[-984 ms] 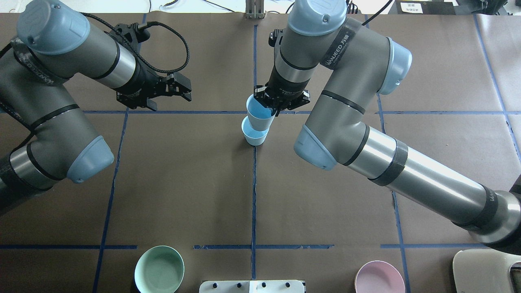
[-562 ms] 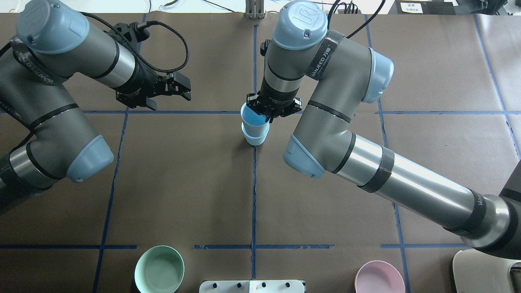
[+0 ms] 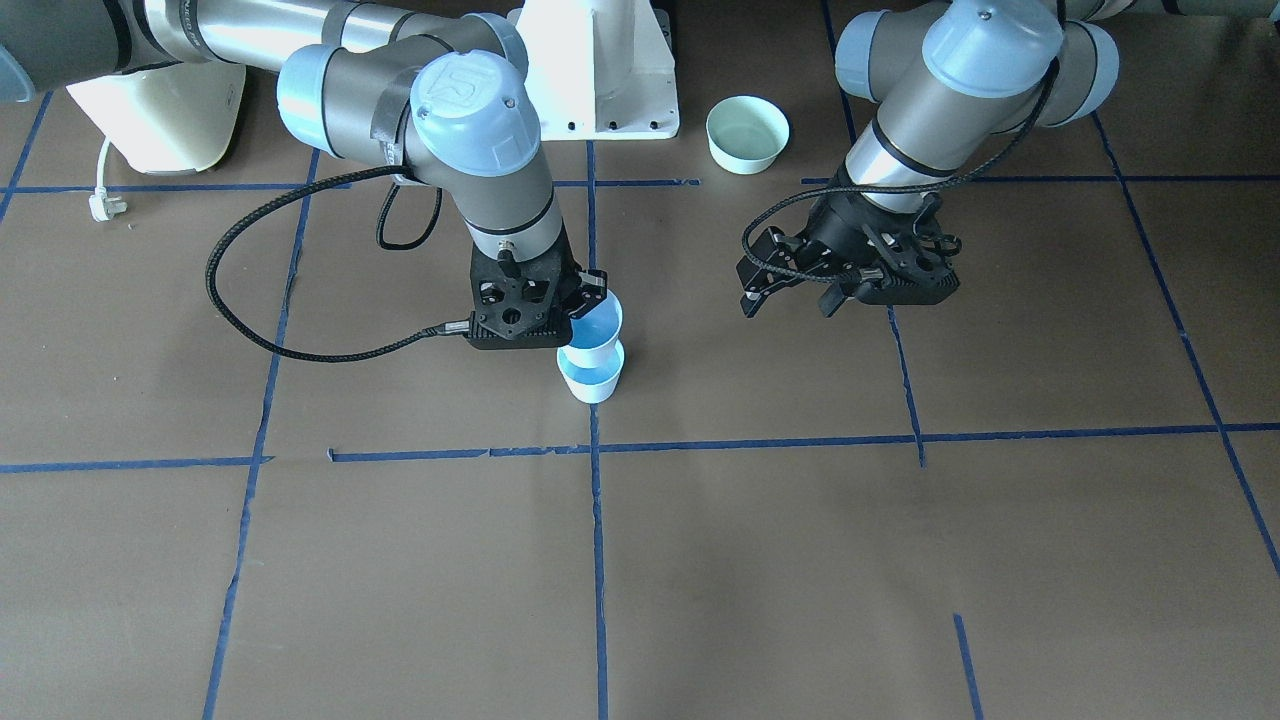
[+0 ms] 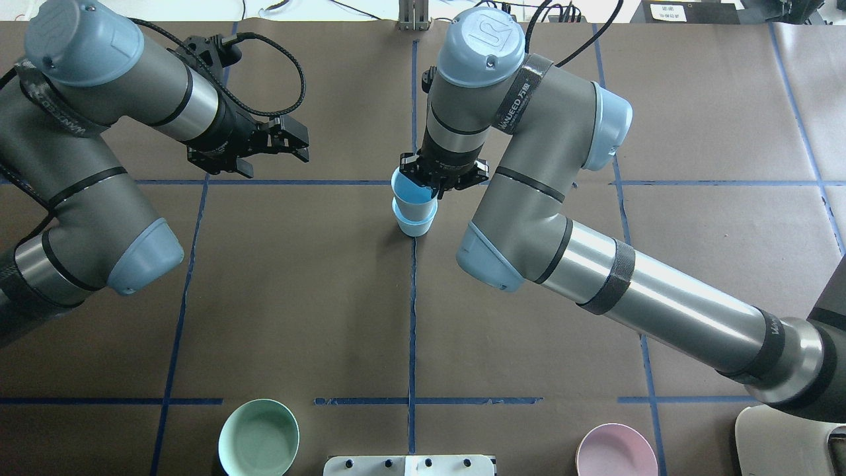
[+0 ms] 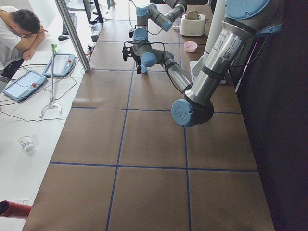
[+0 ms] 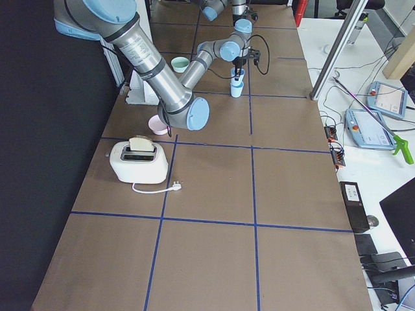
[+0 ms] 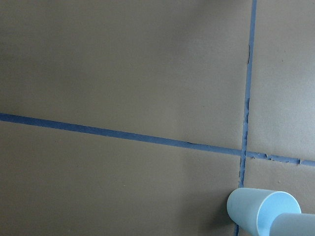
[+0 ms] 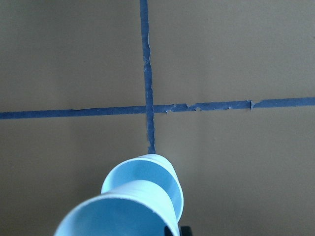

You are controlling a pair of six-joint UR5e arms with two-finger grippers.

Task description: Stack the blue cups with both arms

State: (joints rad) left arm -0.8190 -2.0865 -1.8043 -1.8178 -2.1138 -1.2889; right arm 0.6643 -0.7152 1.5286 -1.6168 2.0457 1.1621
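The right end effector [image 4: 434, 188] is clenching the rim of the upper pale-blue tapered plastic cup [image 4: 411, 196], which is nesting into the lower pale-blue tapered plastic cup [image 4: 414, 227] standing on the brown table [image 4: 297, 297]. It should be pressing straight down, keeping level, and releasing only once seated, which is seemingly not yet complete. The left end effector [image 4: 301, 145] is hanging spread and empty, well apart. Since 1 s ago, the upper cup has been shifting from offset to aligned.
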